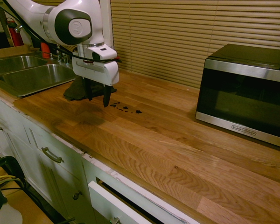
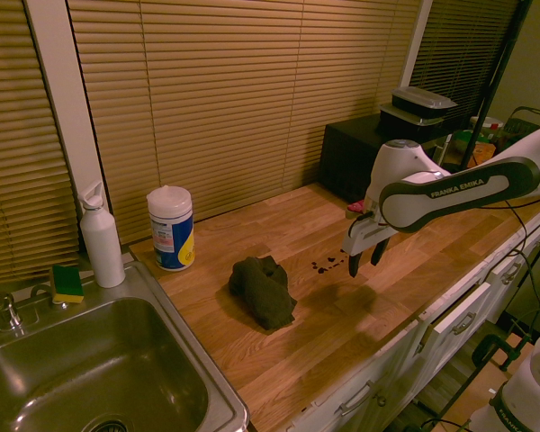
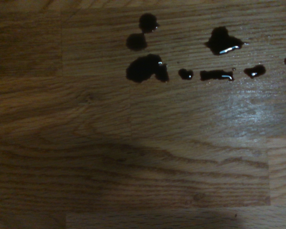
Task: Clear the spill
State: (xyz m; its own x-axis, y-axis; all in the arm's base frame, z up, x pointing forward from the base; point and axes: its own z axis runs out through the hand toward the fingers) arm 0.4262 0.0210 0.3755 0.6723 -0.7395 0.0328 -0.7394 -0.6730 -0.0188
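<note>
The spill (image 1: 126,108) is a short trail of dark glossy blotches on the wooden counter (image 1: 177,154). It also shows in the second exterior view as the spill (image 2: 327,265), and close up in the wrist view as the spill (image 3: 145,67). A crumpled dark cloth (image 2: 263,290) lies a short way from it, on the sink side, and shows partly behind the arm as the cloth (image 1: 74,91). My gripper (image 1: 98,97) hangs open and empty just above the counter, in front of the spill, seen from the other side as the gripper (image 2: 366,258).
A steel sink (image 1: 32,77) is sunk into the counter's left end. A black microwave (image 1: 245,93) stands at the far right. By the blinds are a wipes canister (image 2: 171,228), a white bottle (image 2: 101,238) and a sponge (image 2: 67,283). A drawer (image 1: 116,203) below stands ajar.
</note>
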